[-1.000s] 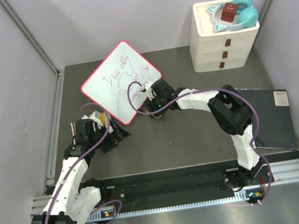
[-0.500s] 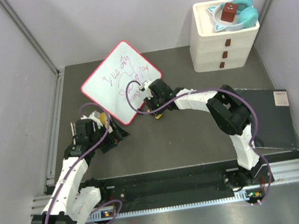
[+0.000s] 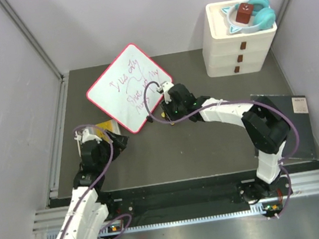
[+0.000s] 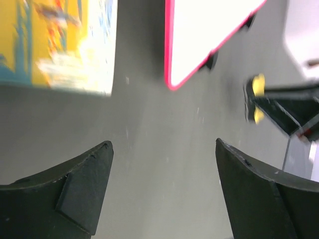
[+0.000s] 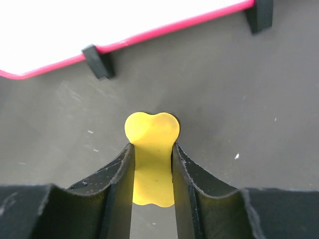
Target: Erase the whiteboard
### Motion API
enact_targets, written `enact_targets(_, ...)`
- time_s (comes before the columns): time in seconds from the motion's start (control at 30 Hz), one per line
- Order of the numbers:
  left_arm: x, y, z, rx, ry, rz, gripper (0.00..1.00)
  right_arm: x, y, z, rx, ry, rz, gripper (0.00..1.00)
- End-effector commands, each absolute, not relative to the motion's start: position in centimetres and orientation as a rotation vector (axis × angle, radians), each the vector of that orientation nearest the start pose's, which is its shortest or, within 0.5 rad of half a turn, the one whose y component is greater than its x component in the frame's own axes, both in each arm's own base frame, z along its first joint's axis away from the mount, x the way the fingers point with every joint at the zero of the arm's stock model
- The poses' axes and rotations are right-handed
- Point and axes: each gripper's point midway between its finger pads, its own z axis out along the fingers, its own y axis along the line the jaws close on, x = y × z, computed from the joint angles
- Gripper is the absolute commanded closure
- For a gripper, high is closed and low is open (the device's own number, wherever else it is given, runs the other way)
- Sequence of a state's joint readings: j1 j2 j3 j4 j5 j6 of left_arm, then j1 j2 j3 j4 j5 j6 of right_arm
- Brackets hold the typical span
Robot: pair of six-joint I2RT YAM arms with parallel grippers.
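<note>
The whiteboard point(image 3: 129, 88), white with a red-pink frame and red handwriting, lies tilted at the back left of the table. My right gripper point(image 3: 169, 113) is just off its lower right edge, shut on a yellow eraser point(image 5: 152, 129). In the right wrist view my gripper point(image 5: 152, 145) holds the eraser above the dark table, short of the board's edge point(image 5: 164, 30) and its black clips point(image 5: 98, 61). My left gripper point(image 3: 118, 142) is open and empty, near the board's lower corner. In the left wrist view that gripper point(image 4: 163, 144) is above bare table, with the board corner point(image 4: 209, 30) ahead.
A yellow printed packet point(image 3: 106, 127) lies beside the board's lower corner, also in the left wrist view point(image 4: 55, 45). A white drawer unit point(image 3: 235, 46) with a teal item and a red-brown block on top stands at the back right. A dark sheet point(image 3: 291, 127) lies at the right.
My left arm has shifted a little to the left, still near the board's lower corner. My right gripper has closed on the eraser and lifted it a little.
</note>
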State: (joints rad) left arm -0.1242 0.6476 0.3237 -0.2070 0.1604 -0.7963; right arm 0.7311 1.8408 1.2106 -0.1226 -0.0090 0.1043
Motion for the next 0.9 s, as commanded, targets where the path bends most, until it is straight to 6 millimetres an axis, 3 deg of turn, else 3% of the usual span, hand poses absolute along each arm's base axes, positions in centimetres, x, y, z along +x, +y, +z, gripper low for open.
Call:
enact_targets(0.0, 28.2, -7.2, 14.7, -0.607, 1.744, -0.704, 0.10, 35.4, 34.8, 12.5, -0.666, 2.096, 0.594, 0.97)
enact_targets(0.13, 30.1, -7.3, 15.6, -0.538, 1.678, -0.693, 0.09, 35.7, 35.7, 14.1, -0.613, 2.046, 0.727, 0.97)
enact_targets(0.23, 32.2, -7.9, 15.3, -0.493, 1.715, -0.681, 0.09, 36.1, 36.2, 15.1, -0.568, 2.014, 0.816, 0.98)
enact_targets(0.27, 32.7, -8.1, 14.2, -0.494, 1.752, -0.675, 0.09, 36.2, 36.2, 15.3, -0.560, 2.009, 0.821, 0.98)
enact_targets(0.3, 33.5, -8.4, 15.5, -0.456, 1.700, -0.692, 0.09, 36.3, 36.3, 15.5, -0.561, 2.000, 0.824, 0.98)
enact_targets(0.43, 35.2, -8.8, 15.5, -0.414, 1.692, -0.693, 0.09, 37.1, 36.3, 16.5, -0.543, 1.970, 0.844, 0.99)
enact_targets(0.47, 35.7, -9.0, 14.7, -0.407, 1.721, -0.692, 0.10, 37.3, 36.3, 16.4, -0.538, 1.972, 0.846, 0.99)
enact_targets(0.53, 36.4, -9.7, 15.3, -0.367, 1.714, -0.719, 0.12, 37.8, 36.2, 16.7, -0.531, 1.967, 0.850, 0.99)
enact_targets(0.7, 37.5, -10.8, 14.2, -0.327, 1.730, -0.764, 0.24, 39.1, 36.0, 16.7, -0.495, 1.963, 0.862, 0.99)
enact_targets(0.87, 38.0, -11.4, 12.2, -0.324, 1.772, -0.795, 0.31, 40.9, 35.5, 17.0, -0.438, 1.962, 0.867, 1.00)
